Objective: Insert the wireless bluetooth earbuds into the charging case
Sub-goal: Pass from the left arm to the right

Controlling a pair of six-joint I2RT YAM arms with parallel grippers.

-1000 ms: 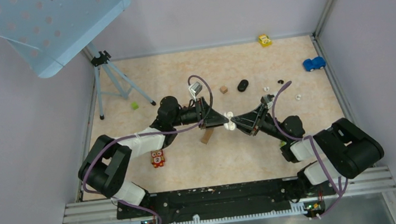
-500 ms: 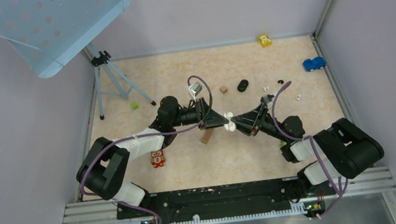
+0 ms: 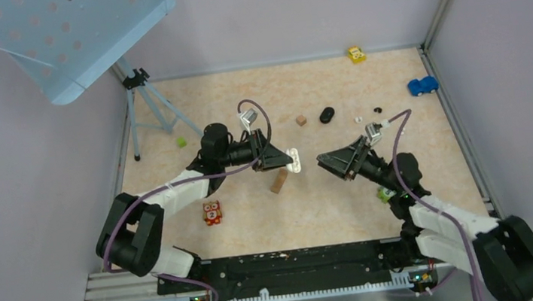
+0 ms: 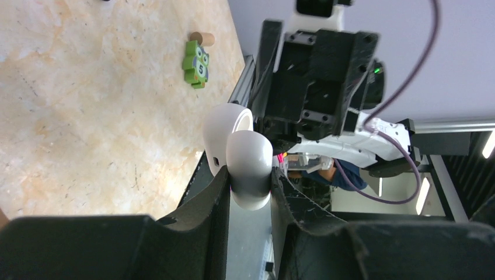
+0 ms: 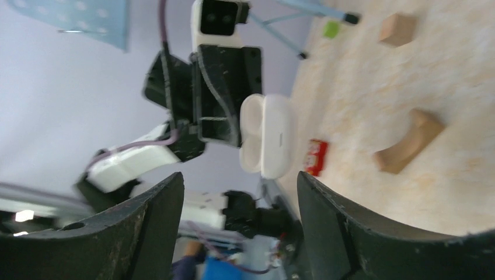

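Note:
My left gripper [image 3: 286, 159] is shut on the white charging case [image 3: 294, 160] and holds it above the table with its lid open. In the left wrist view the case [image 4: 248, 160] sits pinched between the two black fingers [image 4: 216, 192]; its inside is partly in sight. My right gripper [image 3: 321, 160] hangs a short way to the case's right, open and empty. The right wrist view shows the case [image 5: 271, 140] ahead of the spread fingers [image 5: 330, 221], apart from them. A tiny white earbud [image 3: 358, 119] and a black one [image 3: 378, 110] lie at the back right.
A black oval thing [image 3: 327, 115] and a wooden cube [image 3: 301, 120] lie behind the grippers. A wooden arch [image 3: 278, 182] sits under the case. A red owl block [image 3: 212, 213], a green block [image 3: 386, 194], a tripod [image 3: 149, 107], a yellow car [image 3: 356, 54] and a blue car [image 3: 422, 86] stand around.
My right gripper has opened and drawn back to the right, off the case. The left gripper has carried the case a little to the left.

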